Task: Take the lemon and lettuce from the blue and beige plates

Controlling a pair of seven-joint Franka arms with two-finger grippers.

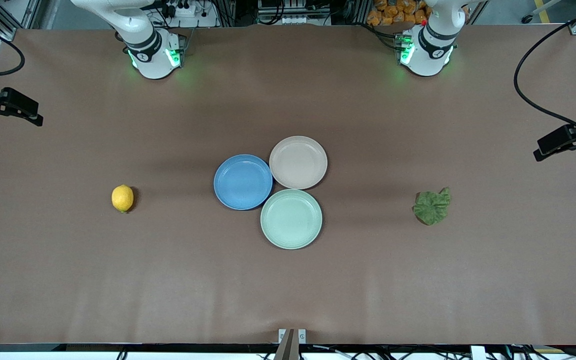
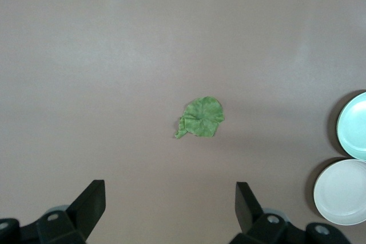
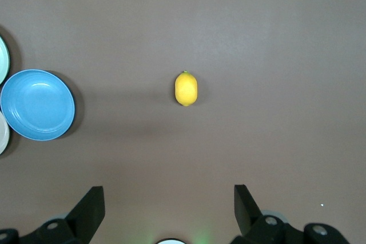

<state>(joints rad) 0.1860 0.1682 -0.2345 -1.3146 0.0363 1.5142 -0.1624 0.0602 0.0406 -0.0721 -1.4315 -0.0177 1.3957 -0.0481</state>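
Observation:
The lemon (image 1: pixel 122 198) lies on the bare table toward the right arm's end, apart from the plates. It also shows in the right wrist view (image 3: pixel 186 88). The lettuce (image 1: pixel 432 207) lies on the bare table toward the left arm's end and shows in the left wrist view (image 2: pixel 200 118). The blue plate (image 1: pixel 243 181) and the beige plate (image 1: pixel 298 162) sit empty at the table's middle, touching. My left gripper (image 2: pixel 170 190) is open and empty, high over the table near the lettuce. My right gripper (image 3: pixel 168 192) is open and empty, high over the table near the lemon.
A mint-green plate (image 1: pixel 291 218) sits empty, touching the other two and nearer to the front camera. My black grippers with cables hang over both ends of the table (image 1: pixel 8 106) (image 1: pixel 568 140). The arm bases (image 1: pixel 155 55) (image 1: pixel 425 50) stand along the table's edge.

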